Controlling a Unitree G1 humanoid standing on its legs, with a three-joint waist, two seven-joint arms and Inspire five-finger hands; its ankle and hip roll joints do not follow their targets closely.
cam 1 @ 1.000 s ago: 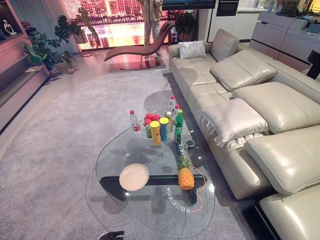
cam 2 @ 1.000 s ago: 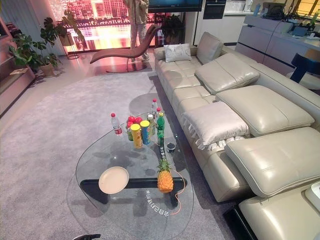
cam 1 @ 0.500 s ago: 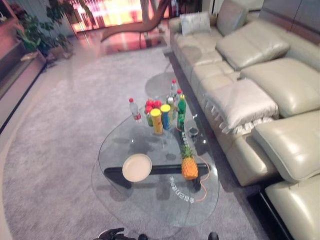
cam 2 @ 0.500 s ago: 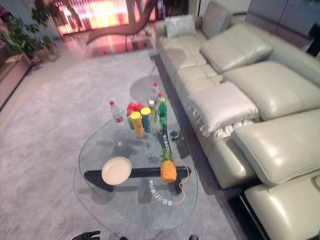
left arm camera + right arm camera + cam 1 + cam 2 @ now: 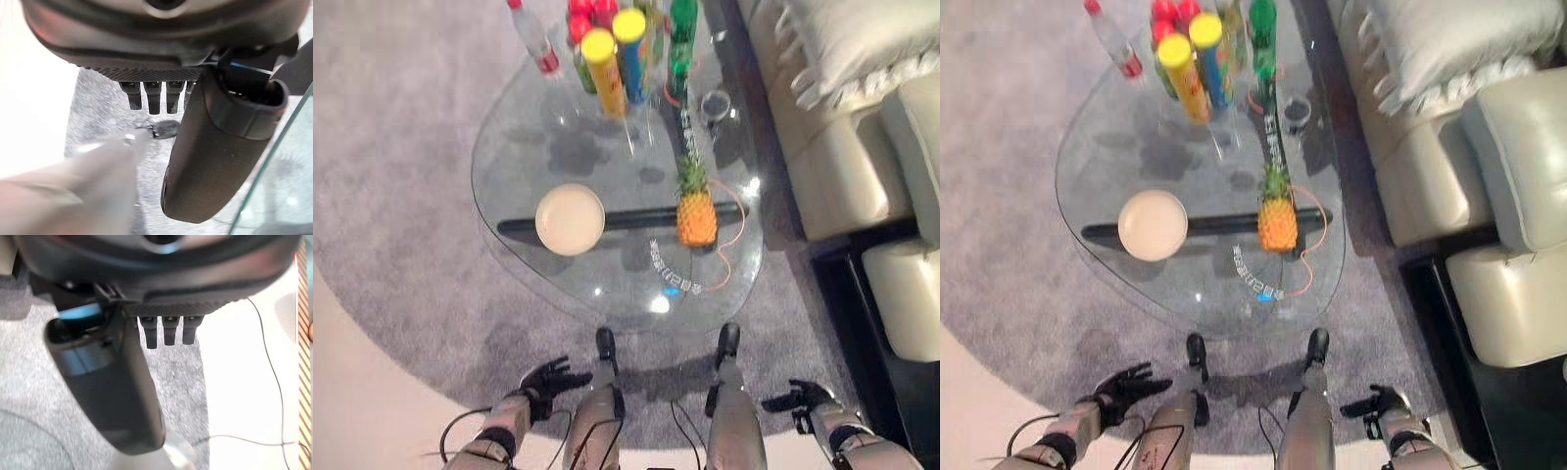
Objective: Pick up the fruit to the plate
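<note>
A pineapple (image 5: pixel 695 209) lies on its side on the glass coffee table (image 5: pixel 548 284), right of a round cream plate (image 5: pixel 570 218). Both sit on the table's near half. My left hand (image 5: pixel 548 378) hangs low at the bottom left, over the carpet and short of the table, with relaxed fingers (image 5: pixel 146 94) holding nothing. My right hand (image 5: pixel 801 400) hangs at the bottom right, likewise open and empty, its fingers (image 5: pixel 166 330) straight. Red apples (image 5: pixel 589 8) sit at the table's far end behind the cans.
At the far end stand a yellow can (image 5: pixel 604 59), a blue can (image 5: pixel 632 42), a green bottle (image 5: pixel 682 34), a water bottle (image 5: pixel 534 39) and a small dark cup (image 5: pixel 715 103). A beige sofa (image 5: pixel 857 166) runs along the right. Grey carpet (image 5: pixel 401 225) surrounds the table.
The camera has tilted down sharply, so the room's far part has left the picture. Both hands and arms have come into sight at the bottom. Things on the table stay put.
</note>
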